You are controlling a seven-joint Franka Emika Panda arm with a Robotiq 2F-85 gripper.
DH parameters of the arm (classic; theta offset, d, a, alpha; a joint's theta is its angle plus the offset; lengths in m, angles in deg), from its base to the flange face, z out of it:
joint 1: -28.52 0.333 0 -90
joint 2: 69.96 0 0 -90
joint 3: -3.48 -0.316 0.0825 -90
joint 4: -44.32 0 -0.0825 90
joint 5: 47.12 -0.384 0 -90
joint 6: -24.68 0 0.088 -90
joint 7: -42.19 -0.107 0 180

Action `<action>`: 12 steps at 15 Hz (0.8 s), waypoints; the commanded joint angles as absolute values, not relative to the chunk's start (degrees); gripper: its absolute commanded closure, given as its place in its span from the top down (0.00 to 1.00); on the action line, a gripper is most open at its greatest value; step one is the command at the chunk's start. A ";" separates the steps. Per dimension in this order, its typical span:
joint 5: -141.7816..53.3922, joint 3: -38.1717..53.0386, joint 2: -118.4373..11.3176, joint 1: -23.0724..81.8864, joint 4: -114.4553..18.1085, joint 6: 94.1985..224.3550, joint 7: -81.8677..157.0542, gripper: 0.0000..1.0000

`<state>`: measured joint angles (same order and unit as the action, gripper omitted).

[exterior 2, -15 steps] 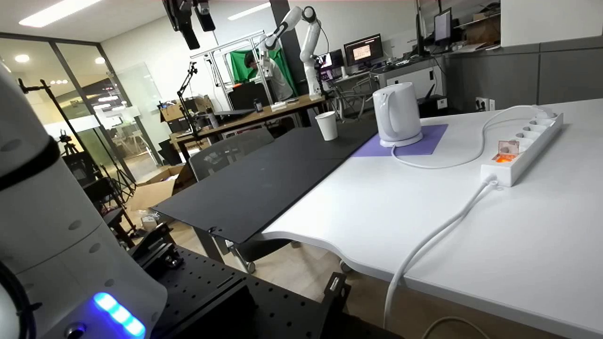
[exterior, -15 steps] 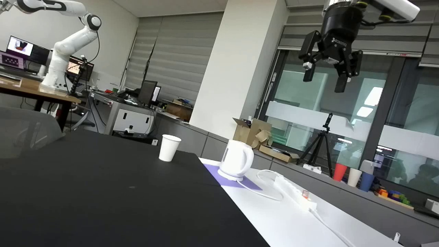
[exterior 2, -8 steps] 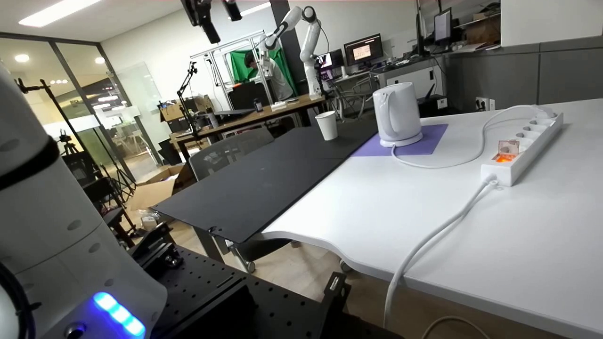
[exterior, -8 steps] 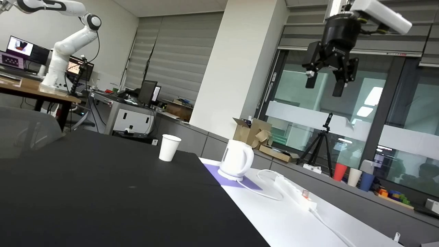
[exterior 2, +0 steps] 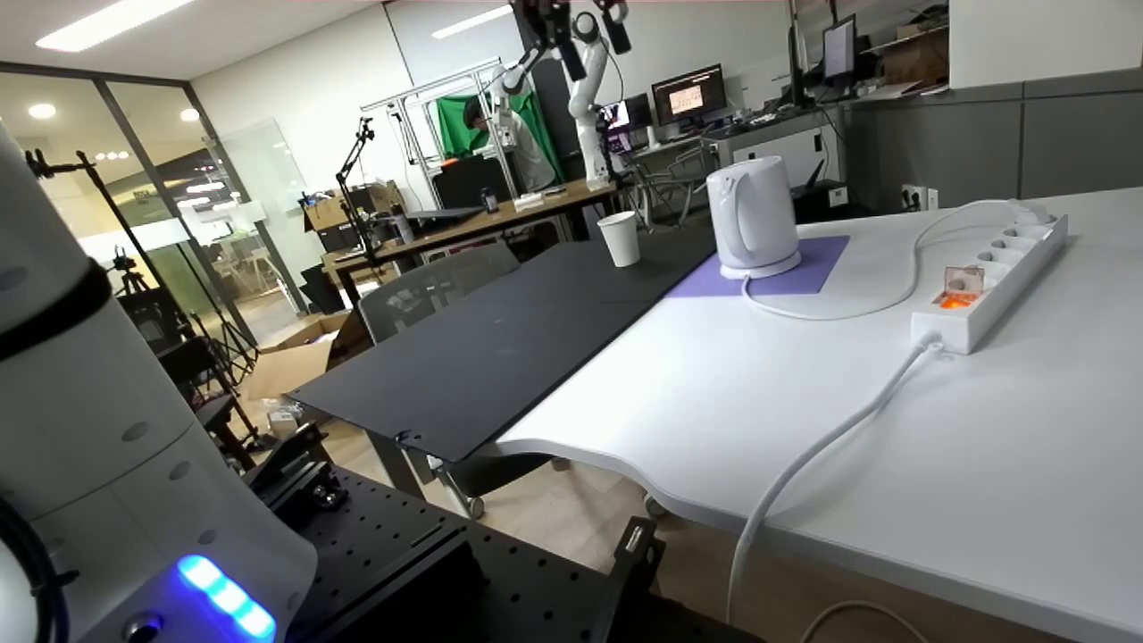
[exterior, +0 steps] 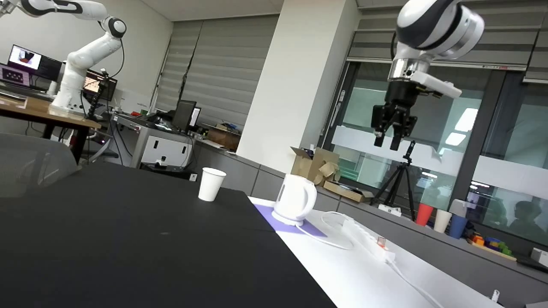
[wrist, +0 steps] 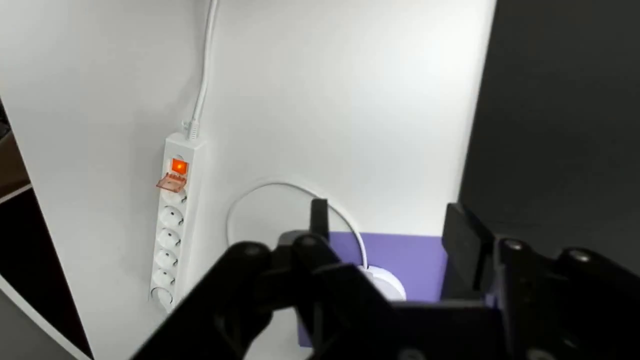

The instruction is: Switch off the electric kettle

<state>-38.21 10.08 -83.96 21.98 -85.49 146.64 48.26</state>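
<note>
The white electric kettle [exterior: 295, 199] stands upright on its base on a purple mat [exterior 2: 814, 268]. Its looped handle [exterior 2: 732, 219] shows in both exterior views. In the wrist view only a bit of the kettle's base [wrist: 387, 282] shows, behind my gripper's links; the rest is hidden. My gripper [exterior: 386, 143] is open and empty, high above the white table and pointing down; its fingertips also show at the top of an exterior view [exterior 2: 596, 54]. In the wrist view the fingers [wrist: 387, 220] stand wide apart with the mat below them.
A white power strip [exterior 2: 1005, 277] with a lit orange switch [wrist: 179, 166] and raised clear cover lies beside the kettle, whose cord runs to it. A white paper cup [exterior 2: 621, 238] stands on the black table [exterior 2: 500, 348]. A thick white cable [exterior 2: 821, 451] crosses the white table.
My gripper has come down and moved away from the robot base, farther out over the table; it has begun to close. The kettle, cup and power strip have not moved.
</note>
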 commanded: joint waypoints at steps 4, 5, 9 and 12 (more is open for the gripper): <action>-43.74 11.26 -61.81 21.42 -61.41 142.95 50.40 0.12; -45.02 11.09 -59.13 21.23 -58.24 142.20 50.42 0.04; -48.45 10.26 -48.66 20.78 -45.70 136.28 48.87 0.00; -47.54 10.02 -49.21 20.85 -47.93 137.60 49.13 0.00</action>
<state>-47.83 10.78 -49.09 21.54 -47.96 137.71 49.24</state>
